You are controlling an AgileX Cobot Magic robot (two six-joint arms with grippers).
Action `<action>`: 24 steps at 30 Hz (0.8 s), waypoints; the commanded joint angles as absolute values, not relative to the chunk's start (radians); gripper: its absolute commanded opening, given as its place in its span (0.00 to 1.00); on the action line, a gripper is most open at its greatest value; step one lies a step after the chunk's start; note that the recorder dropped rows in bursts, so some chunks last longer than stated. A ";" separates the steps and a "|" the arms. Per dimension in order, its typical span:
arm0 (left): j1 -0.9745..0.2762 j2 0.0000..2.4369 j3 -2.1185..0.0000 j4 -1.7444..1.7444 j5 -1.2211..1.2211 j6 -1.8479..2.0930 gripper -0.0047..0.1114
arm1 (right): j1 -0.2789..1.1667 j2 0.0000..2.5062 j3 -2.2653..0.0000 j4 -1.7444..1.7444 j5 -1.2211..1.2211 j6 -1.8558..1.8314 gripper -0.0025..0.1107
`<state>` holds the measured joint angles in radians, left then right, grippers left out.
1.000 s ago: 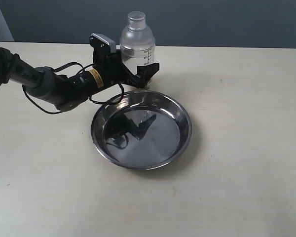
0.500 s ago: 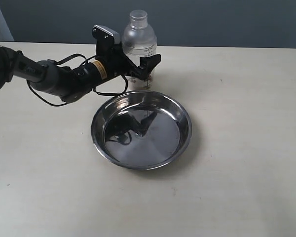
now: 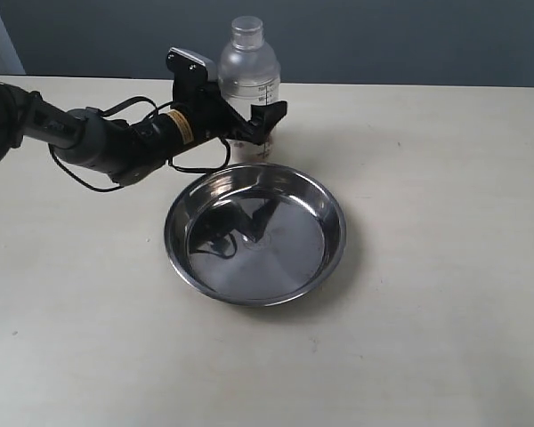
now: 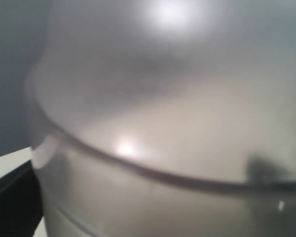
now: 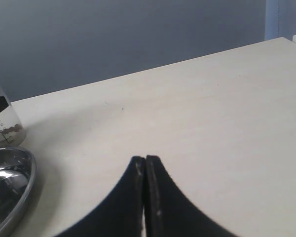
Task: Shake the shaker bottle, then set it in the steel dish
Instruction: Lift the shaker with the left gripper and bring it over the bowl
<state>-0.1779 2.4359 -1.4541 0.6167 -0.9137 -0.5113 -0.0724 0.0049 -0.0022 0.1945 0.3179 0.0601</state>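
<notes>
The shaker bottle [image 3: 247, 76], clear with a small round cap and brown bits at its bottom, stands upright on the table just behind the steel dish [image 3: 276, 258]. From the left, my left gripper [image 3: 262, 108] reaches around the bottle's body below the shoulder and is fully open. One black finger [image 3: 271, 116] crosses in front; the other is hidden behind. In the left wrist view the blurred bottle [image 4: 167, 123] fills the frame. My right gripper [image 5: 146, 160] is shut and empty over bare table, far from the bottle [image 5: 2, 123] and the dish rim [image 5: 19, 187]. It is outside the exterior view.
The left arm and its cables [image 3: 98, 147] lie low over the table left of the dish. The tan tabletop [image 3: 427, 222] stretches right of and in front of the dish. A dark wall runs behind the table's far edge.
My left gripper has shifted slightly at the same height, still around the bottle's mid-body. Its fingers have stayed open. The bottle and dish stay where they were.
</notes>
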 commanded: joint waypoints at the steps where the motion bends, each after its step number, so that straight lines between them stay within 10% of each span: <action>1: -0.189 2.437 -1.460 0.573 -0.901 -0.512 0.93 | -0.068 0.000 0.000 0.192 0.307 0.057 0.02; 14: -0.242 2.437 -1.460 0.564 -0.912 -0.482 0.24 | -0.068 0.000 0.000 0.192 0.307 0.057 0.02; 24: -0.242 2.437 -1.460 0.592 -0.866 -0.528 0.16 | -0.068 0.000 0.000 0.192 0.307 0.057 0.02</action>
